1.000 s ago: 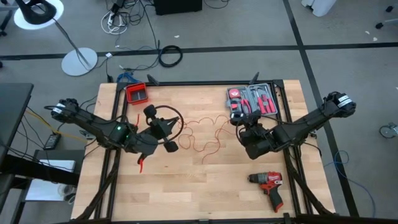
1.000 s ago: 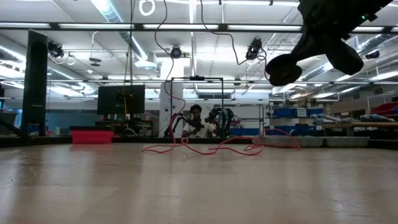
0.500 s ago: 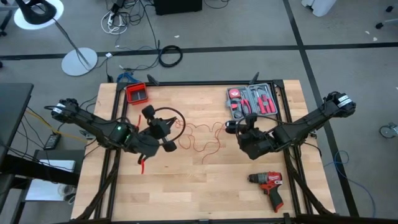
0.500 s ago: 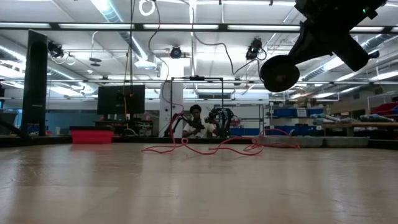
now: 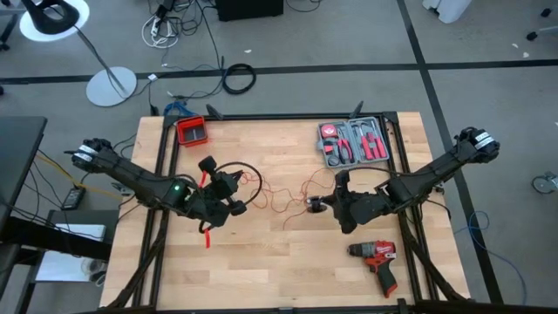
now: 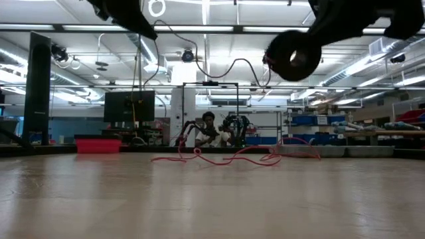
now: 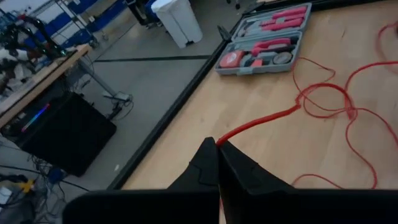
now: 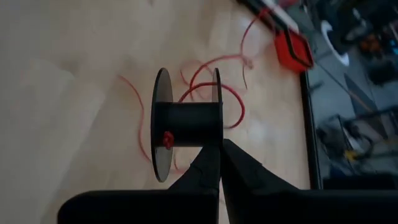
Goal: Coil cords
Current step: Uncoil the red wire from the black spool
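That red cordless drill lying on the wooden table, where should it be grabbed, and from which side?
Probably the handle of the red cordless drill, midway along, coming straight down from above. It lies flat on its side on the wooden table, leaving the slim handle clear on both flanks.

You get bright, even light from the ceiling strips [image 6: 206,28], with only soft shadows on the table [image 5: 288,262]. Your right wrist view is blurred and washed pale.

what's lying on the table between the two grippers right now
In the high view, loose loops of thin red cord lie on the wood between the left gripper and the right gripper, which holds a black spool.
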